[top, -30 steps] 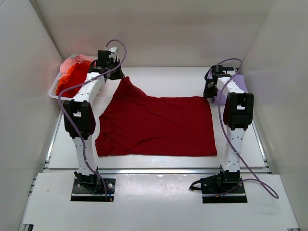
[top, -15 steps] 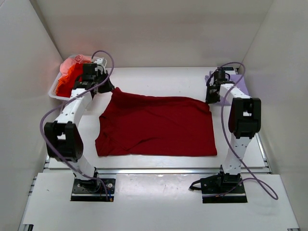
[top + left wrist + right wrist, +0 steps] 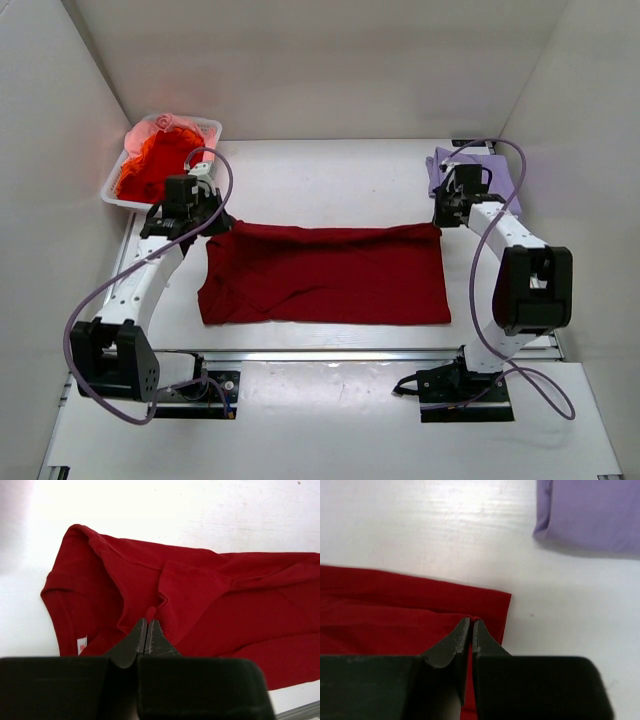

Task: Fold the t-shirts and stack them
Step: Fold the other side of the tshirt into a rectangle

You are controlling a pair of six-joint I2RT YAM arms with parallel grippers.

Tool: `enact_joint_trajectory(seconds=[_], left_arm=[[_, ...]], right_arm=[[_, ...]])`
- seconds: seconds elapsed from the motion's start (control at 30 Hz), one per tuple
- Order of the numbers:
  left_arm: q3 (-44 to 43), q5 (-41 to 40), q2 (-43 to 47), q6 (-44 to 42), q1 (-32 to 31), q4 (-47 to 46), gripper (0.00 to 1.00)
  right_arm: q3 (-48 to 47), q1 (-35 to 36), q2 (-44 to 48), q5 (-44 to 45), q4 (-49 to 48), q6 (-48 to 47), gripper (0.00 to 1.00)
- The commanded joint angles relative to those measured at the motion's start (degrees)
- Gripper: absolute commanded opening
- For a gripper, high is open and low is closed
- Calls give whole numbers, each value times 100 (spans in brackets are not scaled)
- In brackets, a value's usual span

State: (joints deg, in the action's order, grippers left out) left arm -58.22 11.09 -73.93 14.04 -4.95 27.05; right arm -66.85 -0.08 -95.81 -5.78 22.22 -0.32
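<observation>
A large dark red t-shirt point(image 3: 325, 275) lies across the middle of the table, its far part lifted and drawn over toward the near side. My left gripper point(image 3: 213, 226) is shut on its far left corner; the left wrist view shows the jaws point(image 3: 147, 622) pinching red cloth point(image 3: 210, 600). My right gripper point(image 3: 438, 222) is shut on the far right corner, also pinching cloth point(image 3: 395, 615) in the right wrist view point(image 3: 471, 622). A folded pale lavender shirt point(image 3: 478, 168) lies at the back right point(image 3: 592, 512). Orange-red and pink shirts point(image 3: 155, 160) fill the basket.
A white plastic basket point(image 3: 112, 190) stands at the back left by the left wall. White walls close in the table on three sides. The arm bases point(image 3: 190, 385) sit on the near edge.
Both grippers have pulled the shirt's far edge toward the near side, so the red cloth now covers a shorter strip. The left arm has swung away from the basket.
</observation>
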Motion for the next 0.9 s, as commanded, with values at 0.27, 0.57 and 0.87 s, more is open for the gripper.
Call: enact_joint_trajectory(seconds=[0.27, 0.57, 0.87], left_arm=[[513, -221, 854, -59, 73, 284, 0], [1092, -441, 1311, -86, 143, 415, 0], [1058, -599, 1478, -95, 240, 503, 0]], right_arm=[[1226, 157, 1345, -301, -341, -171, 0], [2149, 16, 1969, -433, -508, 14, 0], [2273, -326, 2154, -441, -499, 14, 0]])
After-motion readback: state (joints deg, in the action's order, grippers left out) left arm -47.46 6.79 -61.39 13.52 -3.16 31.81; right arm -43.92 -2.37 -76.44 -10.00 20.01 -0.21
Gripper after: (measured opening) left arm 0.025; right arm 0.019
